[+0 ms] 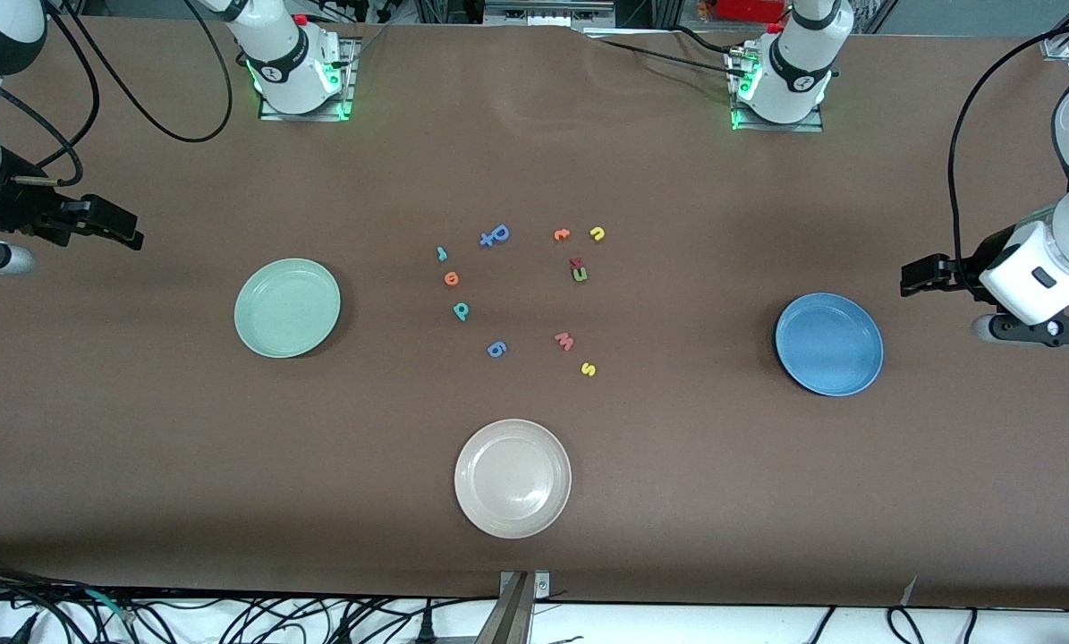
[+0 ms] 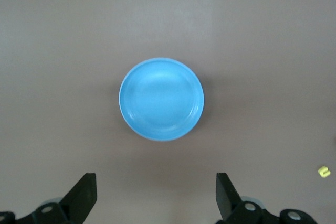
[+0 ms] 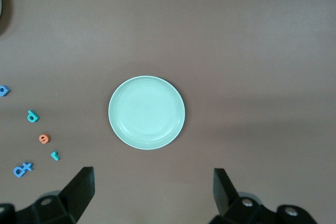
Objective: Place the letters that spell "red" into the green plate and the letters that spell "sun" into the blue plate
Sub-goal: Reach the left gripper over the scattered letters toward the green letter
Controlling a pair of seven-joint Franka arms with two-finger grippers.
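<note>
Cream-white plate (image 1: 513, 478) nearest, seemingly apart from letters.

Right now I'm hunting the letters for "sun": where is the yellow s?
In the front view the yellow s lies on the table beside the pink w, slightly nearer the camera, between the white plate and the blue plate.

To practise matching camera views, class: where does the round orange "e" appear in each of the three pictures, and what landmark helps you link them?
Front view: the orange "e" lies on the table between the thin teal "r" and the teal "d".
Left wrist view: not in it.
Right wrist view: the "e" again lies between "r" and "d".
Shared landmark: the green plate.
</note>
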